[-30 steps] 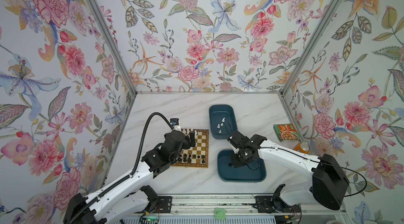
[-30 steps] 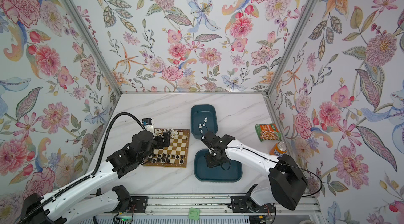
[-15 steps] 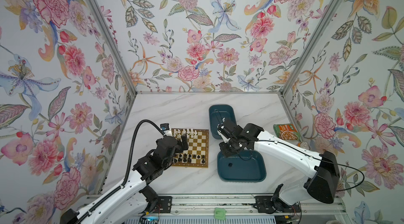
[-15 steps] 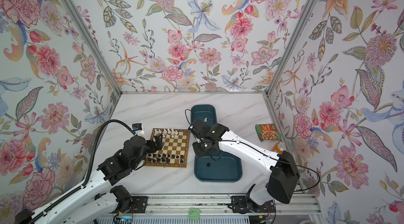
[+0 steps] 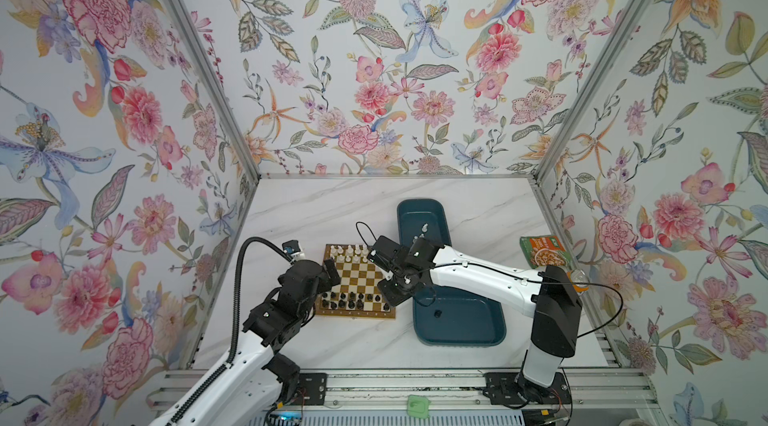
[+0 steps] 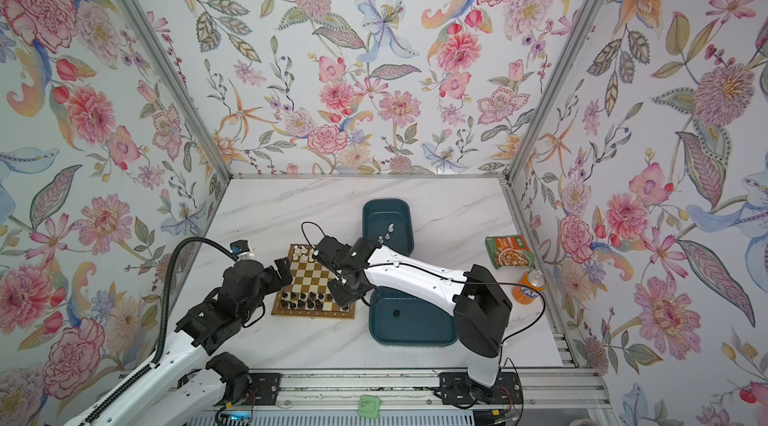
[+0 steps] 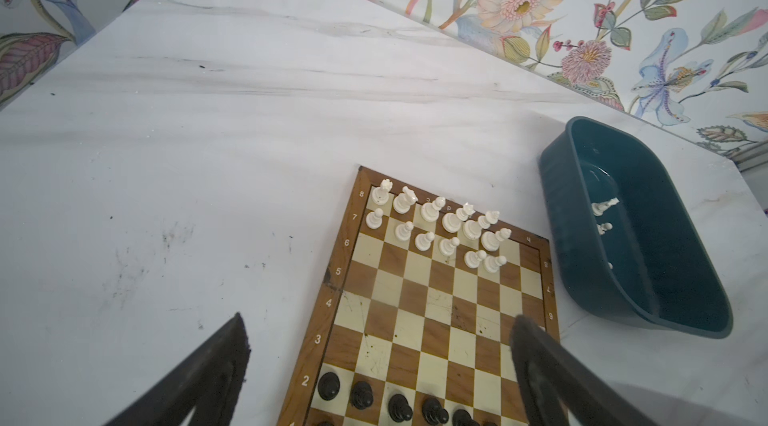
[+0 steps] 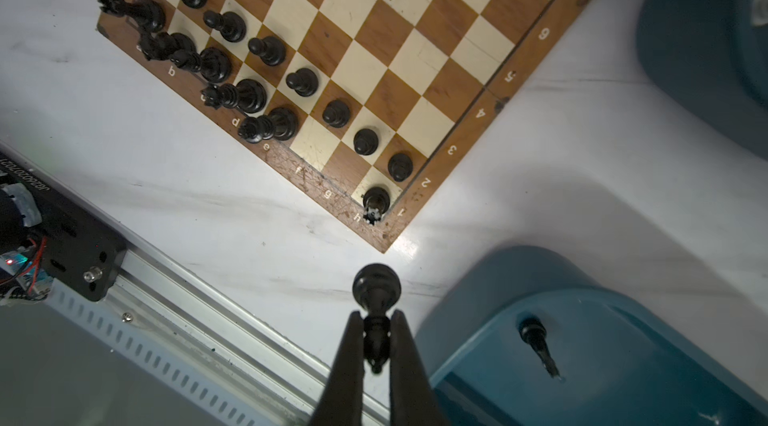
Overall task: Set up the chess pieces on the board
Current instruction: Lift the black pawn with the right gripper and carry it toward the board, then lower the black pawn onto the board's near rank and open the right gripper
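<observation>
A white marble-look table (image 5: 332, 207) fills the lower middle of both top views. Flowered wallpaper (image 5: 374, 70) closes it in on three sides, and a metal rail (image 5: 374, 380) runs along the bottom. The board (image 5: 355, 276) lies just left of centre, with white pieces (image 5: 349, 252) on its upper rows and black pieces (image 5: 351, 298) on its lower rows. To its right sit an upper tub (image 5: 401, 216) and a lower tub (image 5: 465, 320). The left gripper (image 7: 380, 328) hangs wide open. The right gripper (image 8: 376, 322) pinches a black piece (image 8: 376, 284) just off the board's lower right corner.
</observation>
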Tool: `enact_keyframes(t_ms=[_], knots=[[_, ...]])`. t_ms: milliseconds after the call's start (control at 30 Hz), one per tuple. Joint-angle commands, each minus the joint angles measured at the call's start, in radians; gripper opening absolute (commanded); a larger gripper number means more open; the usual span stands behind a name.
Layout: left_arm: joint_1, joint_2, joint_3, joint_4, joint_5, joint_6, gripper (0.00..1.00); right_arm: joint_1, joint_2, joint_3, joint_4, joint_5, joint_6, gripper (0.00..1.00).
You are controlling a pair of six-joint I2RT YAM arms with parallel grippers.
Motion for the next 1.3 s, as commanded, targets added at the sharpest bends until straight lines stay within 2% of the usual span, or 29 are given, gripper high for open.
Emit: enact_keyframes(t_ms=[0, 433, 1267], knots=[[0.039, -0.005, -0.013, -0.045, 0.047, 0.012, 0.99, 0.019, 0.045, 0.044, -0.005, 0.004, -0.008, 0.09], [0.138, -0.025, -0.038, -0.063, 0.107, 0.032, 0.99, 0.041, 0.164, 0.1, 0.029, -0.006, -0.008, 0.09], [0.189, -0.047, -0.051, -0.068, 0.117, 0.019, 0.99, 0.001, 0.257, 0.126, 0.047, -0.047, -0.055, 0.09]])
